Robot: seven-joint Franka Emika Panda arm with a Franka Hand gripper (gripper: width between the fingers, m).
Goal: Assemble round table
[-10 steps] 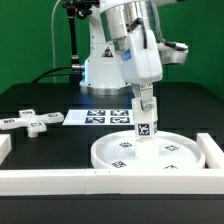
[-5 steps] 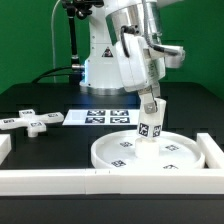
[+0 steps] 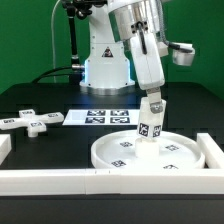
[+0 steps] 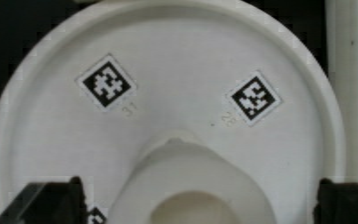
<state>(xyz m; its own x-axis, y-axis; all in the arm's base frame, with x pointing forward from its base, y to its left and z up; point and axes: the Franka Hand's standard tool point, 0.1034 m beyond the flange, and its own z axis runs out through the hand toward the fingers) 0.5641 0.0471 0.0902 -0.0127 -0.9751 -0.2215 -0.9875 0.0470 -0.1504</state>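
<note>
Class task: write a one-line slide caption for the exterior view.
Panda gripper, jaws open, over the cylinder leg standing on the large disc; cross-shaped piece lies apart.

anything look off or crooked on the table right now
The leg stands on the disc but seems to lean, with its top tipped toward the exterior view's right rather than upright. The gripper is open at its top, not clamping it. Nothing else stands out.
</note>
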